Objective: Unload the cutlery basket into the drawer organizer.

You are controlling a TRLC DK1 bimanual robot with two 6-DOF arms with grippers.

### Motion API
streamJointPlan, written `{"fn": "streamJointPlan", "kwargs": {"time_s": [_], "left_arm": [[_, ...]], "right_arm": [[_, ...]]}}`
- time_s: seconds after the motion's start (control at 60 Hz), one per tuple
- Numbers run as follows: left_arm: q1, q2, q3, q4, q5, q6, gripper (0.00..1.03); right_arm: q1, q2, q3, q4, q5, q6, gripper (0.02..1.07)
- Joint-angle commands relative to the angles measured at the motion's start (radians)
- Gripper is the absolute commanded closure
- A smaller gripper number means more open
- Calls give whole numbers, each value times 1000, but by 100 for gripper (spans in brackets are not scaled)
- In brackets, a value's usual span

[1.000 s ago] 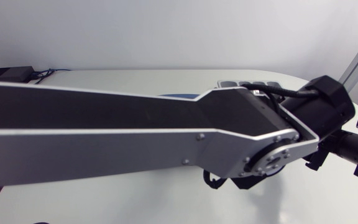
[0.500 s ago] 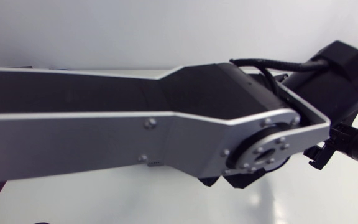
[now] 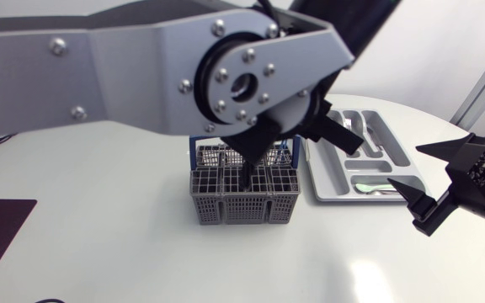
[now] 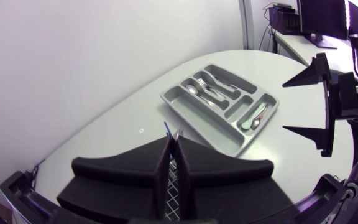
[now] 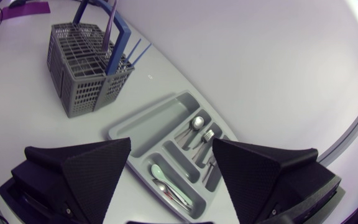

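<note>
My left pincer (image 4: 174, 144) is raised above the grey cutlery basket (image 3: 244, 200), its fingers pressed almost together; whether anything sits between them I cannot tell. The drawer organizer (image 3: 332, 175) lies on the table (image 3: 99, 210) at the basket's 2 o'clock, close by, with forks and spoons (image 5: 199, 132) in its compartments. My right pincer (image 3: 404, 166) gapes wide at the organizer's 4 o'clock, holding nothing.

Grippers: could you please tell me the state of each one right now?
Left gripper: shut; whether it grips anything cannot be told.
Right gripper: open, holding nothing.
</note>
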Motion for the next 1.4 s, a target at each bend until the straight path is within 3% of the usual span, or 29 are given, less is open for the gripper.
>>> {"fn": "streamJointPlan", "kwargs": {"time_s": [0.0, 0.15, 0.4, 0.5, 0.617, 0.883, 1.183, 1.383], "left_arm": [[45, -16, -39, 12, 78, -87, 100], [126, -13, -64, 46, 270, -155, 100], [172, -9, -78, 112, 434, -229, 100], [173, 13, -59, 115, 497, -256, 100], [157, 22, -50, 112, 503, -261, 100], [135, 28, -33, 106, 515, -262, 100], [129, 36, -26, 106, 523, -256, 100], [126, 36, -22, 106, 523, -252, 100]], "right_arm": [[30, -17, 34, -24, -33, 122, 13], [100, -37, 58, -36, -56, 242, 14], [262, -40, 75, -4, -30, 377, 16], [337, -35, 68, 40, 22, 412, 20], [409, -12, 60, 95, 97, 426, 21], [473, 63, 66, 180, 147, 458, 25], [512, 132, 89, 235, 171, 476, 57], [525, 153, 95, 243, 180, 479, 69]]}}
